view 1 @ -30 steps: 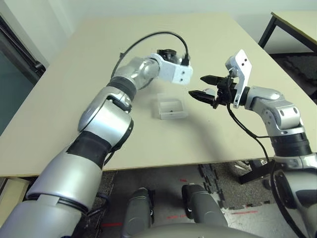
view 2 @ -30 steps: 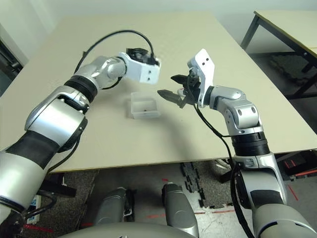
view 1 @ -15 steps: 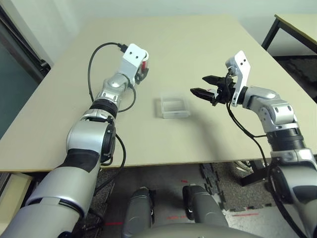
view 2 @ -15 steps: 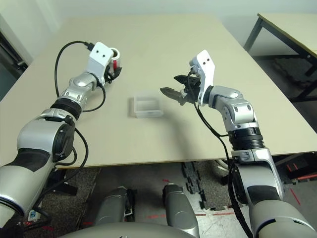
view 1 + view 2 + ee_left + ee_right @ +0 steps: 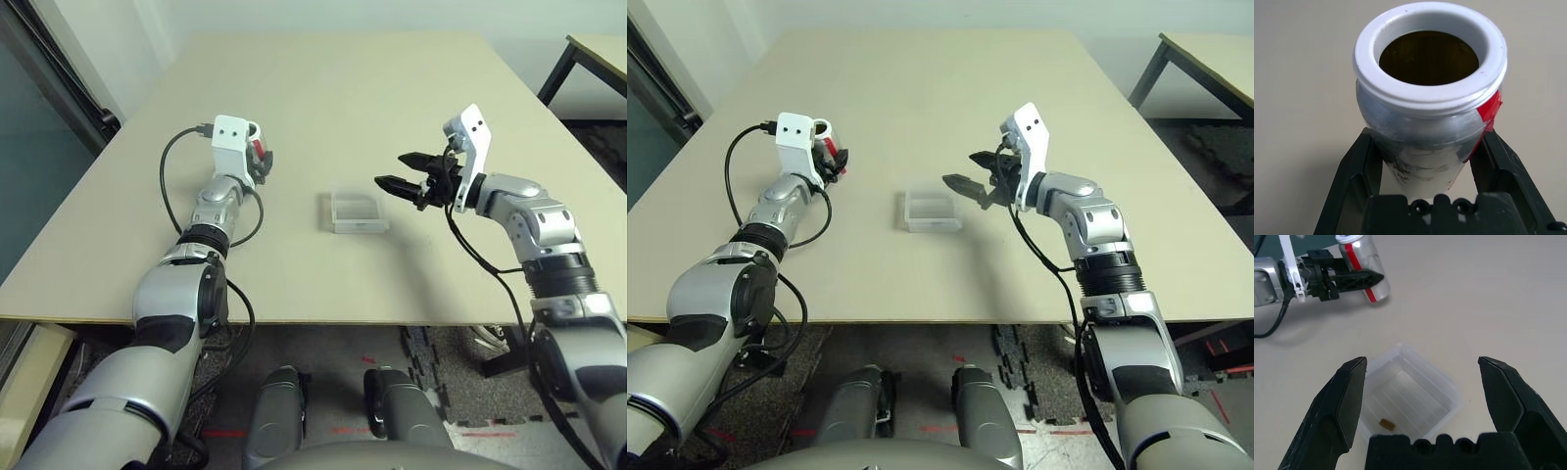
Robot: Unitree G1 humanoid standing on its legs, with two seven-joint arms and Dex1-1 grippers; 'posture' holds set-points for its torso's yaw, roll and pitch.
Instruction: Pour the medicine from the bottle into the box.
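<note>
Left gripper (image 5: pixel 1425 196) clamps the one silver cylindrical bottle with red-white label (image 5: pixel 1430 93); right gripper (image 5: pixel 1422 396) spread, empty, above the single clear plastic square box (image 5: pixel 1410 396) containing one brown pill (image 5: pixel 1386 423).

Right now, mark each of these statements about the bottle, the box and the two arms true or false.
1. The left gripper holds the bottle. True.
2. The bottle is capped. False: its mouth is open in the left wrist view.
3. The right gripper has its jaws shut on the box. False: the jaws are open and hold nothing, beside the box.
4. A small brown piece lies in the box. True.
5. The bottle is tipped over the box. False: it is upright, off to the box's left side.
</note>
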